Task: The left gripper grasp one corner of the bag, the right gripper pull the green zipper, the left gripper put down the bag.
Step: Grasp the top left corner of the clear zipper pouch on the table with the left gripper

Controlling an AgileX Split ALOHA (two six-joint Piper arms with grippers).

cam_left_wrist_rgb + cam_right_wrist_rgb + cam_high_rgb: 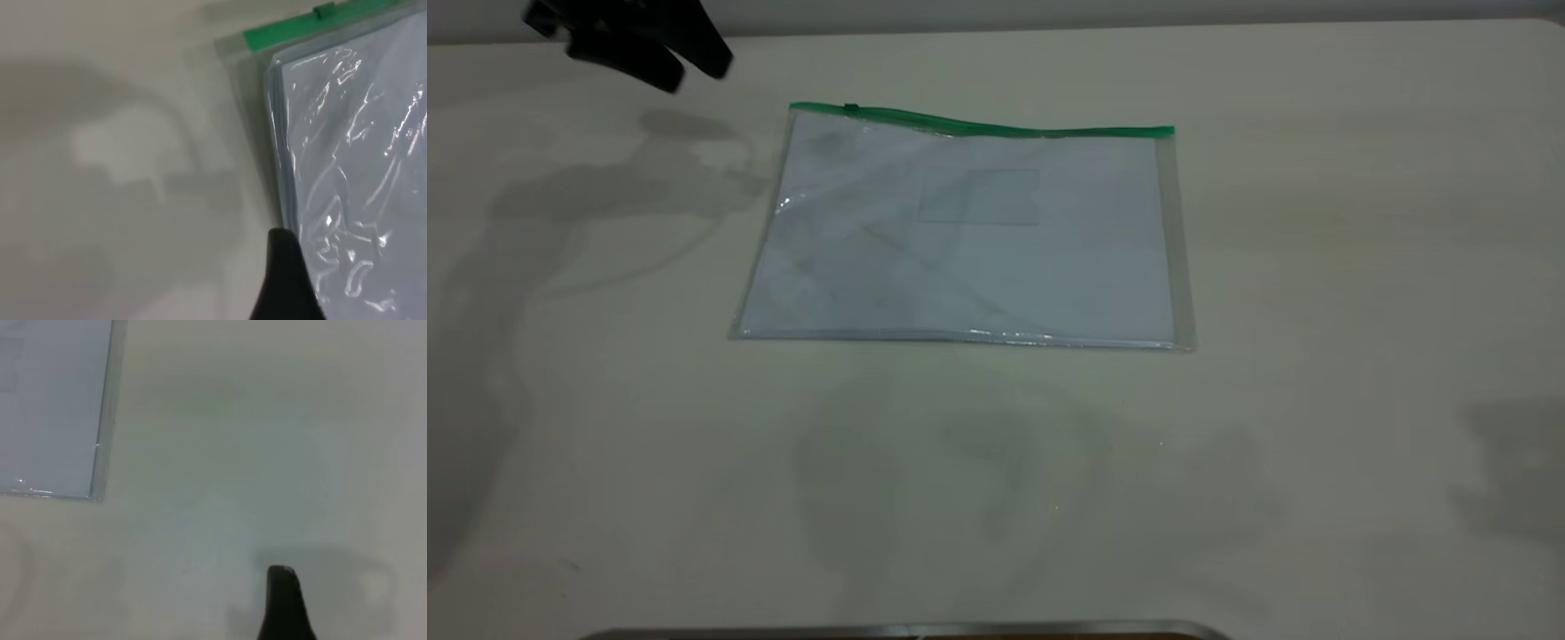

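The bag is lying flat on the table, near its middle, with the green zipper running along its twelve o'clock edge and the tiny slider tab sitting near the eleven o'clock corner. The left gripper is hanging above the table at about ten o'clock from the bag, apart from it and holding nothing; whether its jaws are wide or narrow I cannot tell. Only one tip of the right gripper is showing, in its own wrist view, off beyond the bag's corner at about five o'clock, its spread unreadable too. Judging from this, nothing is done yet: the corner grasp, the zipper pull and the setting down are all remaining.
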